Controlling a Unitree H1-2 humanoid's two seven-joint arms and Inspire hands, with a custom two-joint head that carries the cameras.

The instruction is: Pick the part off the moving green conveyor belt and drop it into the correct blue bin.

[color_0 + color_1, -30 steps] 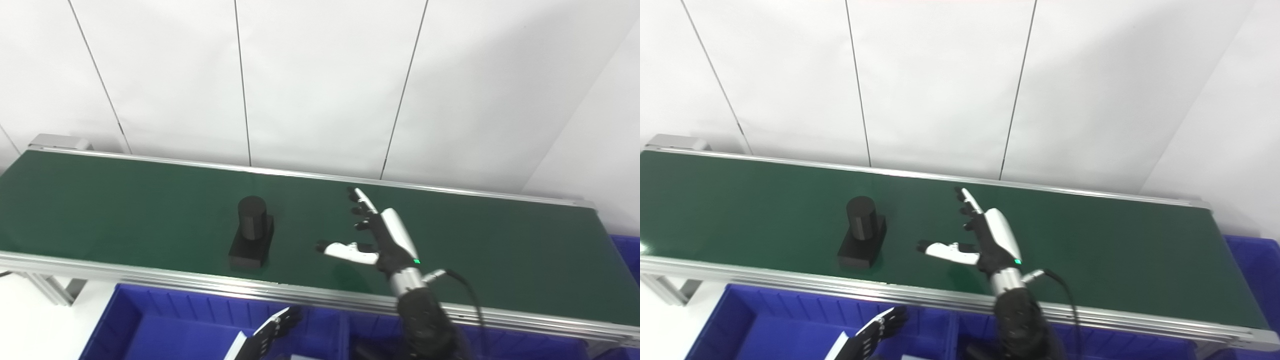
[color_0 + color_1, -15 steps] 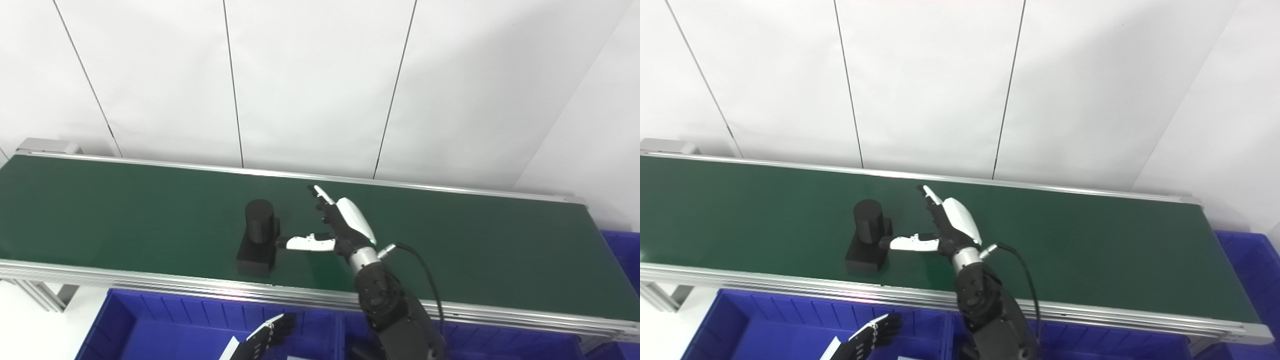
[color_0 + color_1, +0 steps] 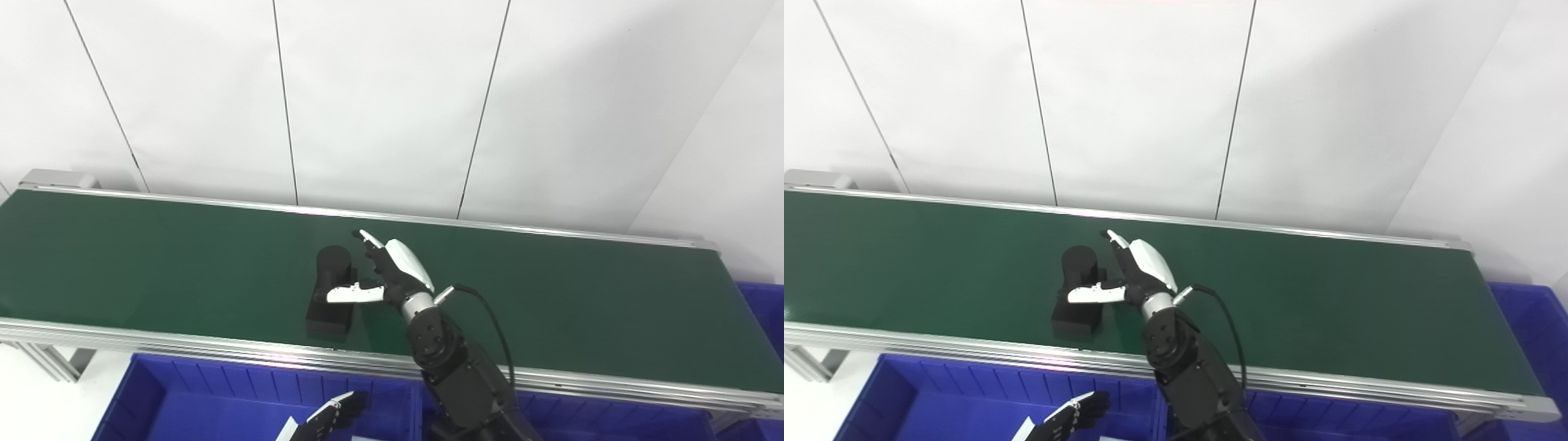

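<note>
On the belt (image 3: 153, 257), the spread right hand (image 3: 383, 275) flanks the part (image 3: 331, 300), its cylinder upright.

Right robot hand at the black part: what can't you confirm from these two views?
- Grip contact: the right robot hand covers the black part on its right side; fingers spread, closure unclear.
- Left robot hand: cut off by bottom edge, both views.
- Blue bin contents: cut off below.
</note>
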